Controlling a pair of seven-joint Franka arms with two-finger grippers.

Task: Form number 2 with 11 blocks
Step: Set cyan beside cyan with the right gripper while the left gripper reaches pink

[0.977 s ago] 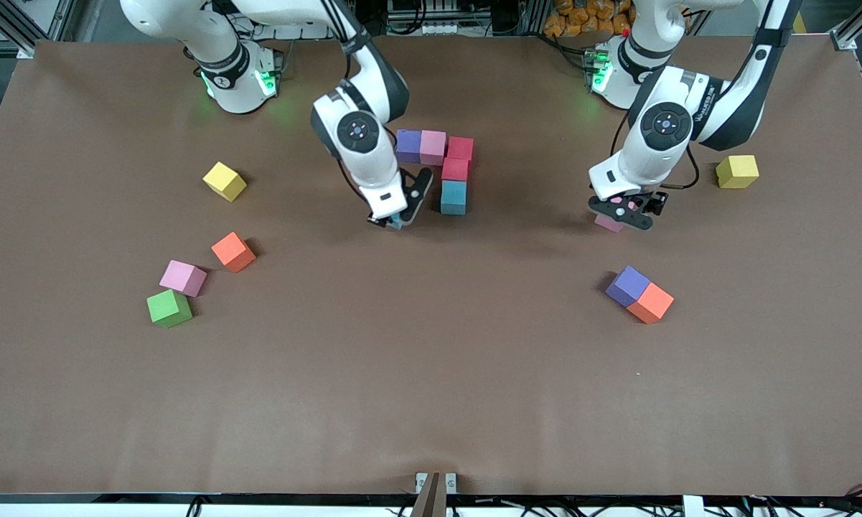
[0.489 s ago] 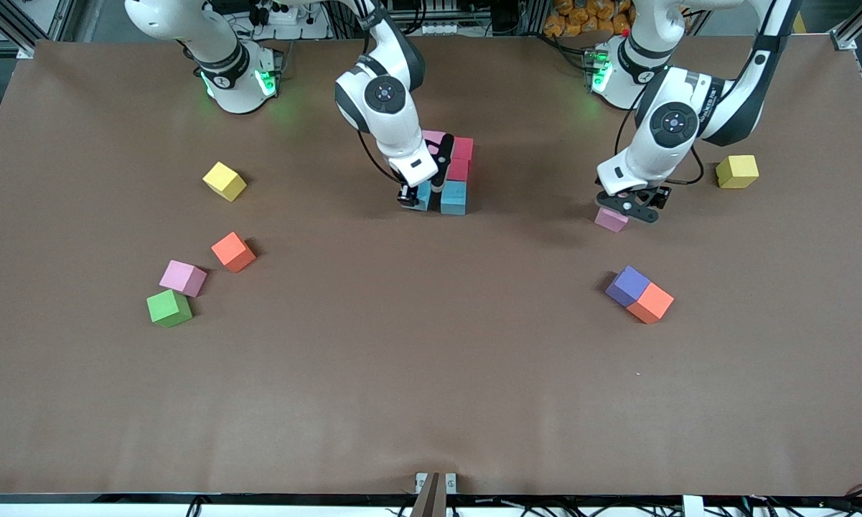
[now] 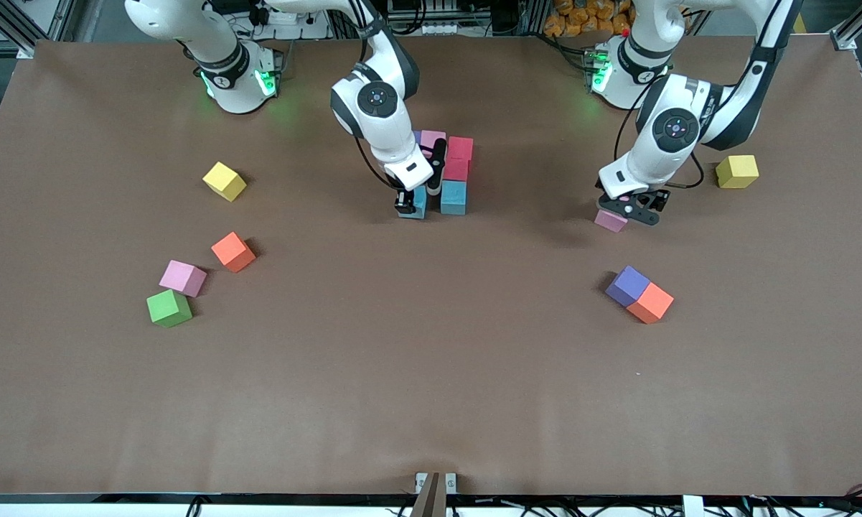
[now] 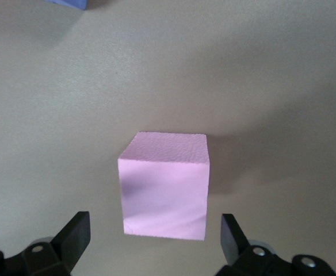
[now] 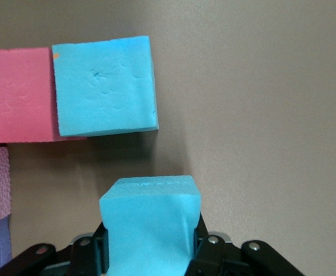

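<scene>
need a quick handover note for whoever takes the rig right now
Right pincer: shut on a light blue block, low beside the placed light blue block.
Left pincer: open, straddling a loose pink block, not gripped.
Done: purple, pink, two red and one light blue block placed.
Left: set the held block; add the pink, orange, green, purple and orange blocks. Yellow cubes stay out.

Blocks (image 3: 233, 251) purple, pink, red, light blue, orange, green; cubes (image 3: 224, 180) yellow
</scene>
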